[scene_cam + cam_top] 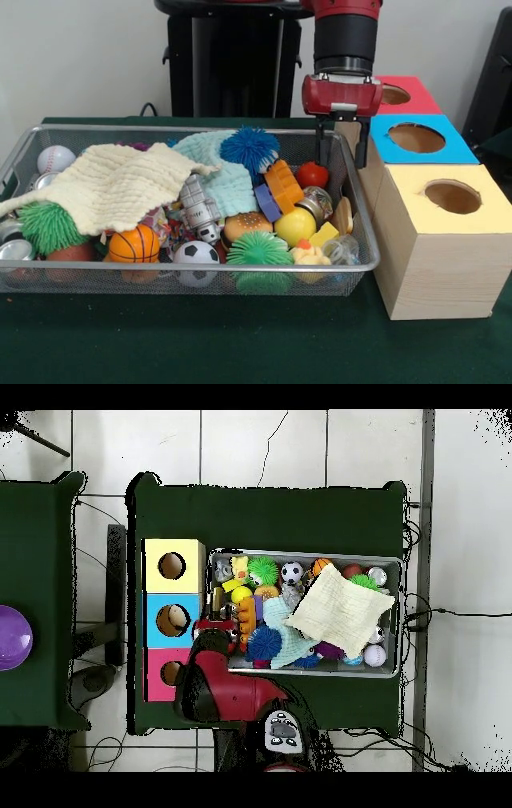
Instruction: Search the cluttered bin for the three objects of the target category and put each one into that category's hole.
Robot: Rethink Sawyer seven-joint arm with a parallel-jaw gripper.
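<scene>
Covering the table was a dark green cloth (pixel 240 344); behind it stood a pale wall, and the overhead view showed a tiled floor (pixel 300 444) around the table.

At the left sat the wire bin (pixel 362 240), packed nearly to its rim. At its nine o'clock end lay a baseball (pixel 55 158), a green spiky ball (pixel 50 226) and a cream cloth (pixel 120 184) spread over the heap. Toward six o'clock sat a small basketball (pixel 134 244) and a soccer ball (pixel 196 254); a blue spiky ball (pixel 250 149) rested at twelve o'clock. A yellow ball (pixel 296 226) and a red ball (pixel 312 174) lay toward the three o'clock end — the red one just beside the fingers, at their seven o'clock.

The gripper (pixel 344 152) hung over the bin's right far corner, fingers apart and empty. Little free room showed there: the bin wall and the box sides stood close by.

Right of the bin stood three boxes touching in a row, each with a round hole: the yellow box (pixel 432 264) nearest, the blue box (pixel 416 138) next, the red box (pixel 404 94) farthest. Which category was wanted could not be told.
</scene>
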